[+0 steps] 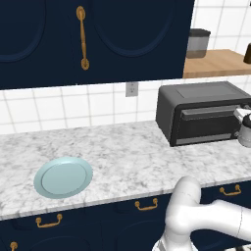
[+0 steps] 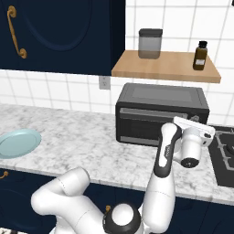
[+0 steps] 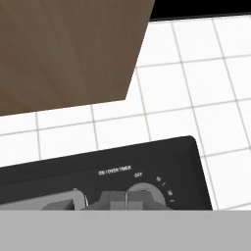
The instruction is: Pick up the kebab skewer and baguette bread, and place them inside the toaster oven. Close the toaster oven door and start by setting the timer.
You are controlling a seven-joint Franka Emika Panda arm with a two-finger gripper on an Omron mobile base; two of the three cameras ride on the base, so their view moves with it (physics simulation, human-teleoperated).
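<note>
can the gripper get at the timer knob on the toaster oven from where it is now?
Probably yes. The gripper sits right at the timer knob on the toaster oven, door shut, nothing between them.

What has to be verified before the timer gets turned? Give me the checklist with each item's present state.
1. Toaster oven door closed: ok, it sits flush against the front of the toaster oven.
2. Plate unloaded: ok, it lies bare on the counter.
3. Food inside the oven: cannot tell, the door glass is too dark.
4. Gripper lined up on the timer knob: ok, in the hand view its tips sit right at the knob, under the timer label.
5. Gripper shut on the knob: cannot tell, the contact is cut off at the frame's bottom.
6. Knob at OFF: cannot tell, its pointer is hidden.
</note>
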